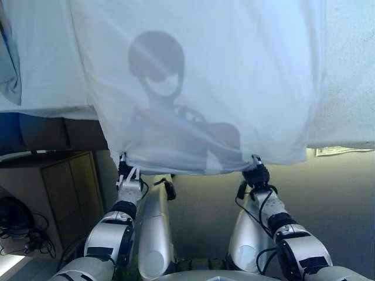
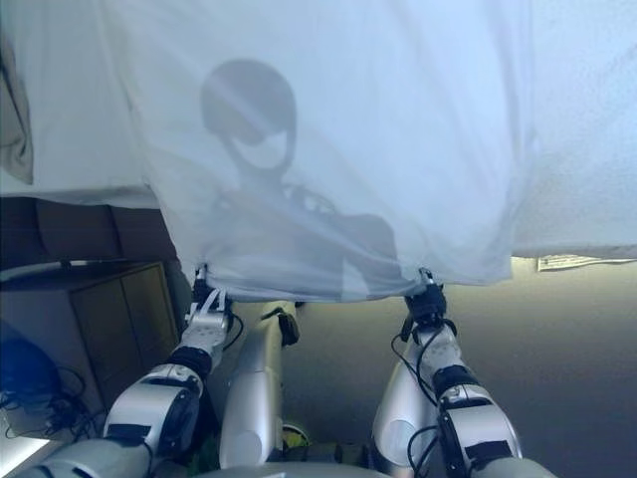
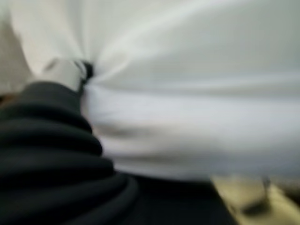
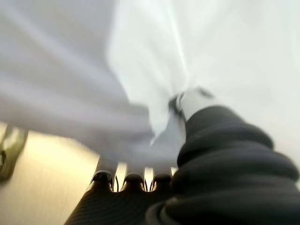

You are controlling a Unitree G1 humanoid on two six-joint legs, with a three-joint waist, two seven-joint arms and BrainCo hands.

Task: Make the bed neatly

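Note:
A thin white sheet (image 1: 199, 76) hangs spread in front of me over the bed (image 1: 351, 88), its near edge stretched between my two hands. My left hand (image 1: 126, 175) grips the sheet's lower left corner, and in the left wrist view its thumb (image 3: 68, 74) pinches bunched cloth (image 3: 187, 93). My right hand (image 1: 256, 174) holds the near edge, in from the lower right corner. In the right wrist view its thumb (image 4: 192, 102) and curled fingers (image 4: 133, 180) close on the gathered fabric (image 4: 140, 70). The fingertips are hidden in the cloth in both eye views.
A grey-blue pillow (image 1: 9, 64) lies at the bed's far left. A wooden cabinet (image 1: 67, 187) stands on the floor at the lower left, below the bed's edge. A pale label (image 1: 340, 151) hangs from the mattress edge at right. Grey floor (image 1: 334, 199) lies beneath.

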